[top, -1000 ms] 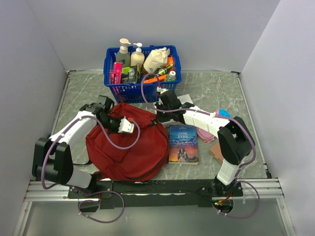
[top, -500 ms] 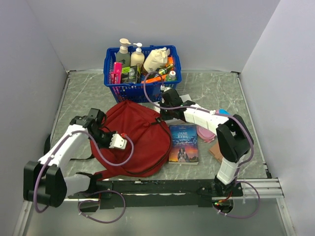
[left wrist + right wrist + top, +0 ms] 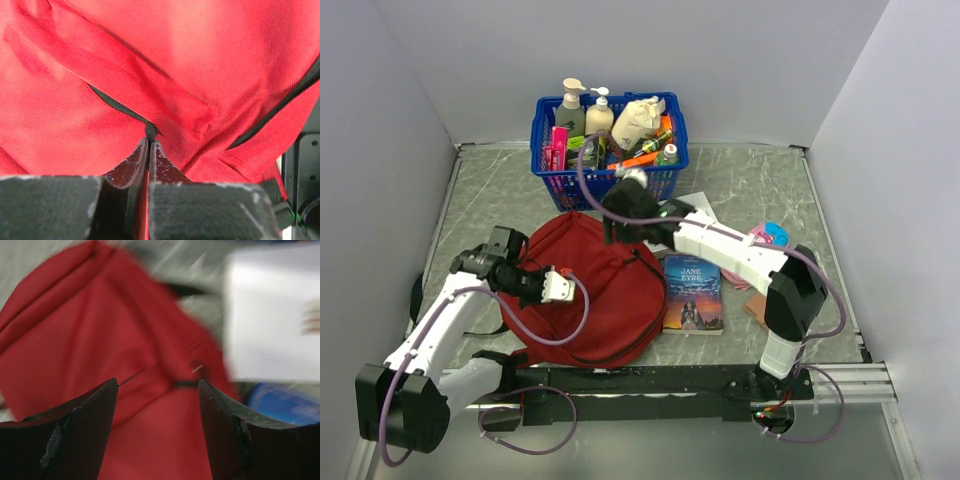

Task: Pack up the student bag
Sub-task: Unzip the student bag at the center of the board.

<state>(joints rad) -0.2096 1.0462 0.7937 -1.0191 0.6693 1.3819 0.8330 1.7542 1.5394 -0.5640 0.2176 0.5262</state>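
The student bag [image 3: 610, 295] lies on the surface [image 3: 760, 190] before the blue basket [image 3: 570, 185], with the left gripper [image 3: 149, 142] closed on its black zipper [image 3: 150, 131] and the right gripper [image 3: 157, 385] open above its far edge.

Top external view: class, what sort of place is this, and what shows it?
Probably a robot test cell: robot arms bolted at the near edge of a table, bare grey walls closing it in, and staged props, a student bag, a book and a blue basket of bottles.
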